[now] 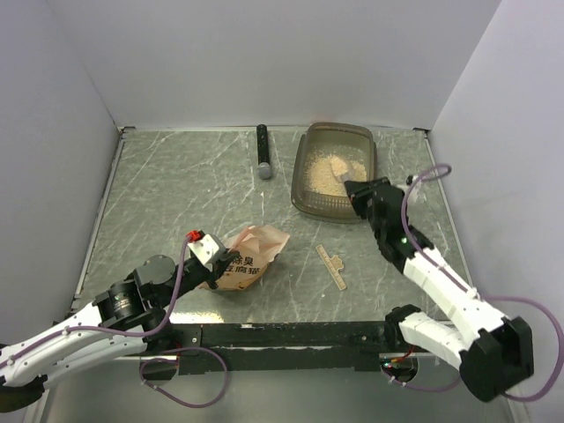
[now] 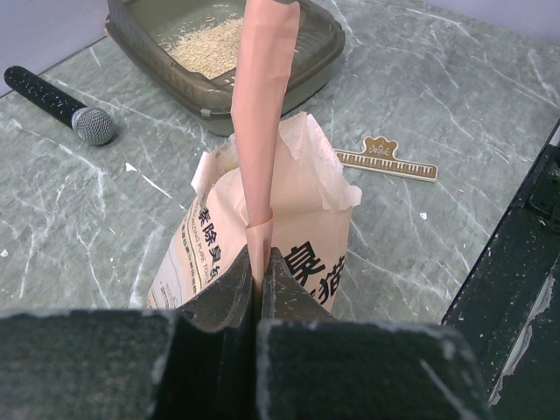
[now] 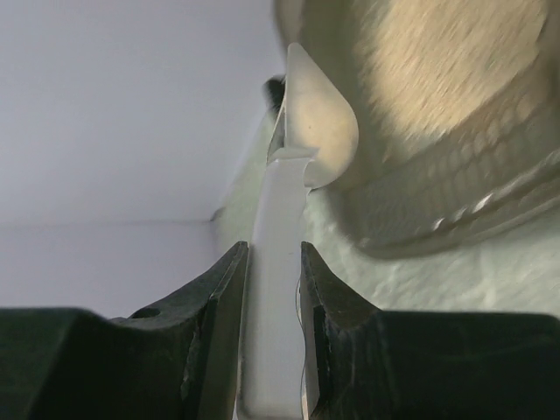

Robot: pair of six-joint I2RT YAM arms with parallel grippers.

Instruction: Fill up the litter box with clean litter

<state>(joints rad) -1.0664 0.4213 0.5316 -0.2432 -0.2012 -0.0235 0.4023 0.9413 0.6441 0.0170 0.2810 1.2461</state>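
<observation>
The box (image 1: 324, 210) sits at the far right of the table (image 1: 176, 194), close to the back wall. Litter (image 1: 330, 167) lies across its floor, with a paler heap in the scoop held above it.

From above, the right gripper (image 1: 357, 196) hangs over the box's near right corner, and that view shows the scoop it carries. The right wrist view does too: the fingers (image 3: 219, 297) clamp the flat white handle of the scoop (image 3: 317, 122), whose bowl points at the blurred box wall (image 3: 464, 192) with litter (image 3: 446, 70) behind it.

An orange-pink pouch (image 1: 256, 251) with dark Chinese print lies on the table near the front, left of centre and well apart from the box. The top view shows the left gripper (image 1: 216, 256) at its near end. The left wrist view shows the grip itself: the jaws are clenched on a thin strip of the pouch (image 2: 297, 227) that rises between them, and the torn white mouth faces the box (image 2: 175, 83) and its litter (image 2: 206, 44).

A black mic (image 1: 263, 152) lies just left of the box. A tan ruler (image 1: 331, 266) lies between the pouch and the right arm; its scalloped bump shows in both the top view and the left wrist view (image 2: 385, 159).
</observation>
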